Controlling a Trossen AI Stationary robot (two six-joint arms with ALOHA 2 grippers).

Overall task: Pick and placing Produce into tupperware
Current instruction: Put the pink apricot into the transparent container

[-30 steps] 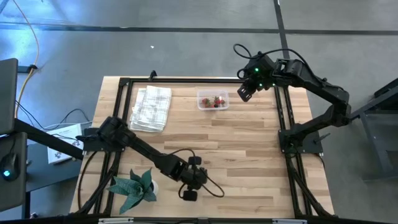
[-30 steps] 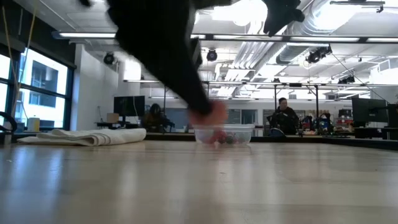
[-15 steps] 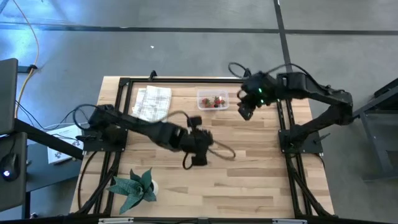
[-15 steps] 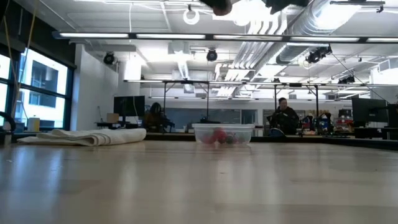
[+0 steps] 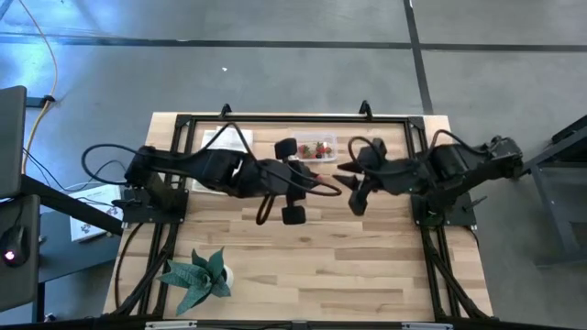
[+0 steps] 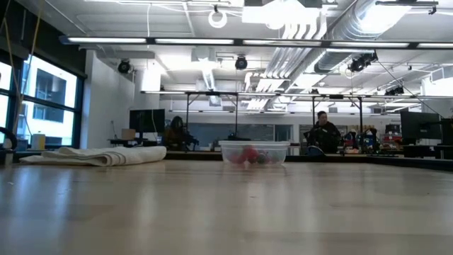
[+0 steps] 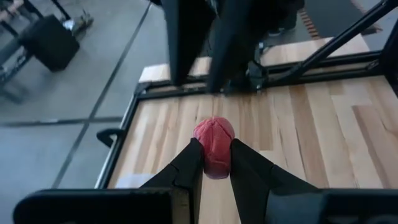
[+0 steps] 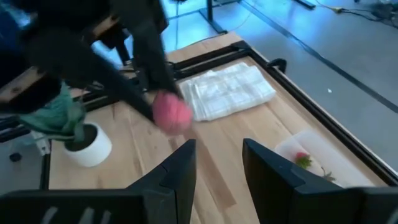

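Note:
My left gripper [image 7: 213, 163] is shut on one roundish red piece of produce [image 7: 213, 146], high over the middle of the table [image 5: 328, 186]. The clear tupperware [image 5: 315, 148] stands on its base near the far edge with several red pieces inside; the low view shows it too [image 6: 255, 152]. My right gripper [image 8: 214, 163] is open and touches nothing. It hovers just right of the left gripper [image 5: 351, 188] and faces it. From there the held piece [image 8: 171, 112] shows, with the tupperware [image 8: 311, 155] off to one side. My left gripper pinches the red piece's lower half [image 7: 214, 167] between its two fingers [image 7: 189, 168], one on each side. The rounded top of the piece stands out past the fingertips. The piece is lifted clear of the table, with bare wood far below it.
A folded white cloth [image 5: 218, 139] lies at the far left, partly under the left arm. A green plant in a white pot [image 5: 200, 275] stands at the near left corner. A black frame [image 5: 275, 118] runs along the table's edges. Bare wood [image 5: 348, 266] fills the near half.
My left arm has risen from the table near the plant and swung toward the far edge and right, carrying the red piece to the middle beside the tupperware. My right gripper has moved from the far right corner toward the near edge and left, and now faces the left gripper.

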